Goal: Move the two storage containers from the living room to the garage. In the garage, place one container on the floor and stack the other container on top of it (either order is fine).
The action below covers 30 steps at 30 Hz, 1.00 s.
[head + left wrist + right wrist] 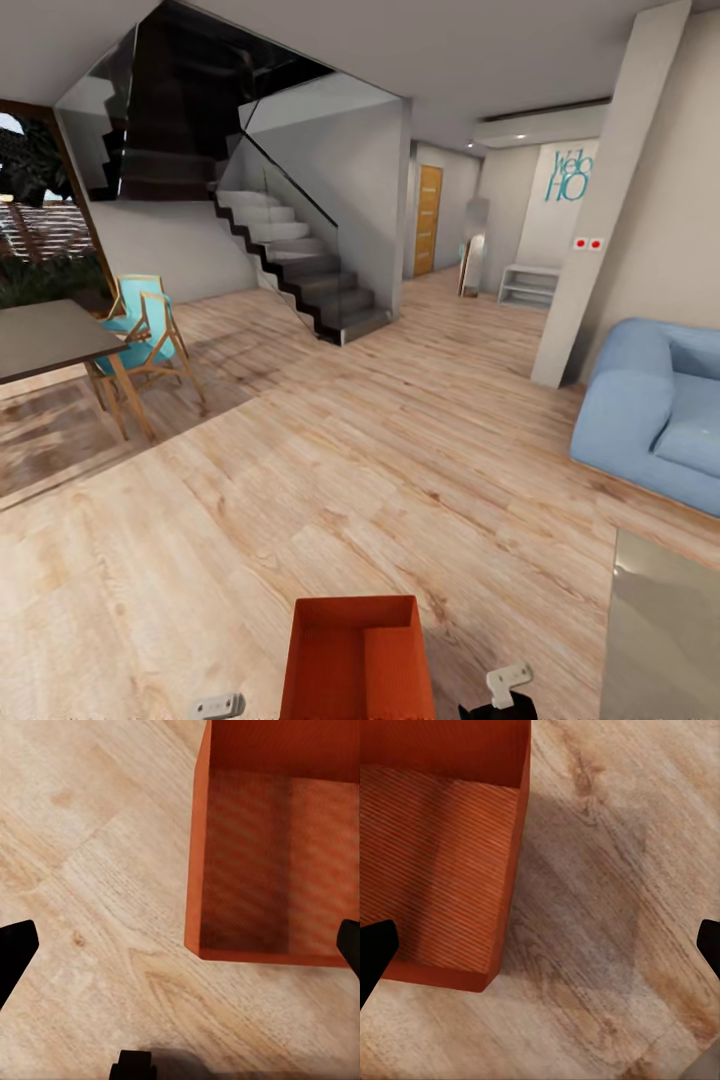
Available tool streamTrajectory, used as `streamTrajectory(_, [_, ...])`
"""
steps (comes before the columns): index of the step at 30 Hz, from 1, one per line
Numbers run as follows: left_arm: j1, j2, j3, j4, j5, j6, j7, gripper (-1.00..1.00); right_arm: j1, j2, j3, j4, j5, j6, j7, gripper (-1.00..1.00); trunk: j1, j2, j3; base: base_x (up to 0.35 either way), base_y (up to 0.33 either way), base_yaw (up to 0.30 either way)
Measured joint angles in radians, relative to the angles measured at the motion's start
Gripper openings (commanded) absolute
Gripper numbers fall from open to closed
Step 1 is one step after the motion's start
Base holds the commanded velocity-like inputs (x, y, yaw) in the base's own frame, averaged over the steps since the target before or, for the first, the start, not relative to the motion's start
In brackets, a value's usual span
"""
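One orange-red open-topped storage container (358,660) sits low at the centre of the head view, over the light wood plank floor (330,480) of the living room. My left gripper (184,949) hangs open beside the container's (277,855) outer wall, its dark fingertips (16,952) far apart. My right gripper (542,949) is open too, at the other side of the container (435,862), over a shadow on the planks. Grey parts of the left arm (215,706) and the right arm (508,685) flank the bin. The second container and the garage are out of view.
A blue sofa (650,410) and a glossy grey low table (665,640) stand at the right. On the left are a dining table (50,335) and two turquoise chairs (145,335). Ahead are a staircase (300,260), a pillar (610,200) and a hallway with a wooden door (428,220).
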Motion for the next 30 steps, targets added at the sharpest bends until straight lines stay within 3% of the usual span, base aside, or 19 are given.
streamTrajectory(30, [0.000, 0.002, 0.000, 0.000, -0.002, -0.001, 0.001, 1.00, 0.000, 0.001, 0.000, 0.000, -0.003, 0.000, 0.000, 1.00, 0.000, 0.000, -0.040, 0.000, 0.000, 0.086])
